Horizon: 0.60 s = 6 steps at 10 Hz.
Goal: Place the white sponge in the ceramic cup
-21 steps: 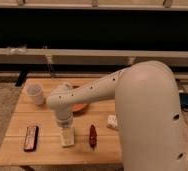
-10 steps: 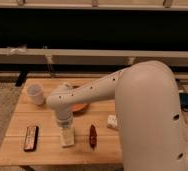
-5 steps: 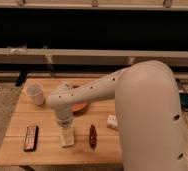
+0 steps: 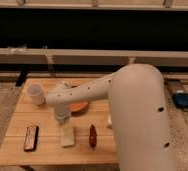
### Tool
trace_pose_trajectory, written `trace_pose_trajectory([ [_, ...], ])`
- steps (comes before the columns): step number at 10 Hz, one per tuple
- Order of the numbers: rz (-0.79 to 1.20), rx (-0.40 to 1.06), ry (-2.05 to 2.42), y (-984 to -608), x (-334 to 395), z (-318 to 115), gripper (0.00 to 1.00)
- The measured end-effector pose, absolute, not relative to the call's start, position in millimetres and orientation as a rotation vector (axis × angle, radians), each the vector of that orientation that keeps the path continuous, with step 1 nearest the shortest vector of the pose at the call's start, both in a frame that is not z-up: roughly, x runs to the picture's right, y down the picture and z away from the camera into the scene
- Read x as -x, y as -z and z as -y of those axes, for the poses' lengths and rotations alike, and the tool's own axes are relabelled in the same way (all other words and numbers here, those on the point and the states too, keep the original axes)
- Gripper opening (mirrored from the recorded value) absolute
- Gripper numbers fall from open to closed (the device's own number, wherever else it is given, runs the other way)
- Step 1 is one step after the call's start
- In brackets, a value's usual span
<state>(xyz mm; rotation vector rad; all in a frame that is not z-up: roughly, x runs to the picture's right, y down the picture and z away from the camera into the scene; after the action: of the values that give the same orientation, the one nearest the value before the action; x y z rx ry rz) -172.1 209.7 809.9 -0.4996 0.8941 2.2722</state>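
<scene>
Wooden desk [image 4: 49, 146] in shot, and it's a crowded one. The big white arm [image 4: 137, 100] comes in from the picture's right and blocks out most of that side of the desk, with its wrist bending down over the middle. An orange bowl [image 4: 80, 106] sits tucked behind the wrist, only partly showing. At the arm's edge a small white lumpy thing [image 4: 109, 121] just peeks out, too hidden to describe further. At the front, on the picture's left, a dark flat bar [image 4: 31, 138] lies on the wood. A dark red oblong thing [image 4: 92, 136] lies to the right of centre. Off the desk, a blue object [image 4: 183, 99] rests on the carpet.

Now the white sponge [image 4: 67, 135]: a pale, cream-tinted rectangular block lying flat at front centre. Its long side runs toward the camera, and it sits between the dark bar and the red oblong, apart from both. The gripper [image 4: 62, 119] hangs from the wrist right over the sponge's far end. I cannot tell how the jaws stand, or whether they touch it.

The ceramic cup [image 4: 35, 94] is plain white and upright at the far left of the desk. It is well apart from the sponge, and nothing lies between the two but bare wood.
</scene>
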Motion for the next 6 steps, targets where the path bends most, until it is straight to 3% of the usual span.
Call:
trace_pose_trajectory([
  [3,-0.876,0.528,-2.212,-814.1,167.2,-213.6,0.8],
  [6,-0.863,0.489,-2.223,-795.7,149.2,-206.5,0.8],
])
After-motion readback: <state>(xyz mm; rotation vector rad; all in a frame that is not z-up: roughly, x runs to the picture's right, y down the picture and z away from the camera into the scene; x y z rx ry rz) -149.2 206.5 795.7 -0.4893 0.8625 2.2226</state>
